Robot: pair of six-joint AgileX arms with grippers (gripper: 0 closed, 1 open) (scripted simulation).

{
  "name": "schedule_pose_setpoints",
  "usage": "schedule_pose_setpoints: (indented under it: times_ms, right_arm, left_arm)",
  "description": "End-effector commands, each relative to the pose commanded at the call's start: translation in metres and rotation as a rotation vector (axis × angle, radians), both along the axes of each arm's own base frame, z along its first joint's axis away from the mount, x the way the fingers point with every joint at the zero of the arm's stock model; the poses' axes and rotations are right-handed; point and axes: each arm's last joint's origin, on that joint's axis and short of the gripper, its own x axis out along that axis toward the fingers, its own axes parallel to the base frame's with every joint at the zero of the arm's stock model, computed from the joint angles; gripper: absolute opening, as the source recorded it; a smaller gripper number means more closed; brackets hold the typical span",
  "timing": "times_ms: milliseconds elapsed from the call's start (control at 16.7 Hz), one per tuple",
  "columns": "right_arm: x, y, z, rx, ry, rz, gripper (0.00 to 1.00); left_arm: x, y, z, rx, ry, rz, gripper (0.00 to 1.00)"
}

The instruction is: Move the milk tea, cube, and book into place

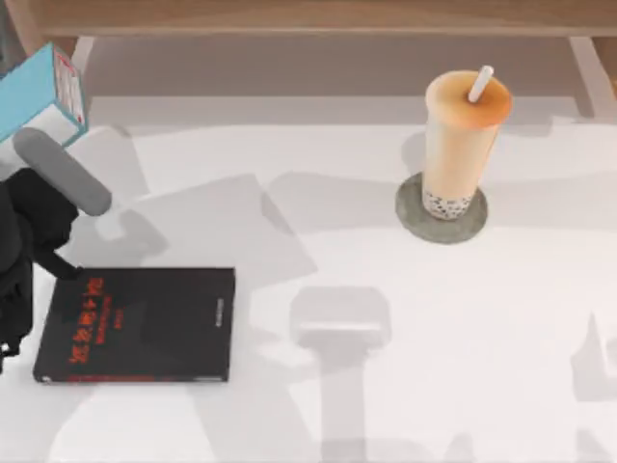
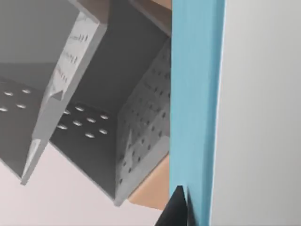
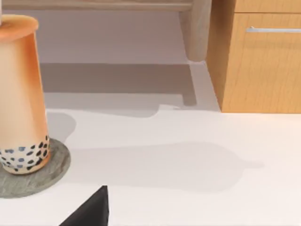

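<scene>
One milk tea [image 1: 461, 145], two books and one round grey coaster [image 1: 416, 218] sit in the top view on a pale counter [image 1: 405, 386].

The milk tea stands upright on the coaster in the upper right of the frame. It is a tall clear cup of orange-tan drink, with dark pearls gathered at its base and a white straw [image 1: 480, 84] poking through the lid. The right wrist view shows the same cup [image 3: 21, 94] resting on the coaster [image 3: 42, 176], with a wooden drawer unit [image 3: 263, 56] beyond it.

The book [image 1: 39, 96] with the light-blue cover is at the upper left edge of the frame, lifted off the counter and tilted, its white page edges facing right. The left arm [image 1: 39, 231], dark with a grey cylinder, rises along the left edge beneath it. In the left wrist view the left claw [image 2: 181, 207] pinches the book's blue cover [image 2: 193, 94], a dark fingertip [image 2: 176, 212] against it, with a grey perforated rack [image 2: 94, 94] behind.

A thin black book [image 1: 140, 325] with red lettering lies flat in the lower left of the frame.

Whether the right claw is spread or pressed together, I cannot tell.
</scene>
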Motion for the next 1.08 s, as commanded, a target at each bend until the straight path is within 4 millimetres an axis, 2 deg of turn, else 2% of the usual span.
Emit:
schedule_pose_setpoints:
  times_ms: [240, 480, 600, 840, 1080]
  right_arm:
    - [0.0, 0.0, 0.0, 0.0, 0.0, 0.0, 1.0]
    - [0.0, 0.0, 0.0, 0.0, 0.0, 0.0, 1.0]
    - [0.0, 0.0, 0.0, 0.0, 0.0, 0.0, 1.0]
    - [0.0, 0.0, 0.0, 0.0, 0.0, 0.0, 1.0]
    - [0.0, 0.0, 0.0, 0.0, 0.0, 0.0, 1.0]
  left_arm:
    - [-0.053, -0.04, -0.046, 0.221, 0.197, -0.283, 0.0]
    - [-0.089, -0.051, -0.075, 0.373, 0.317, -0.465, 0.0]
    - [-0.094, -0.052, -0.079, 0.395, 0.335, -0.487, 0.0]
    - [-0.091, -0.053, -0.075, 0.388, 0.314, -0.479, 0.0]
    - [-0.089, -0.052, -0.079, 0.393, 0.329, -0.485, 0.0]
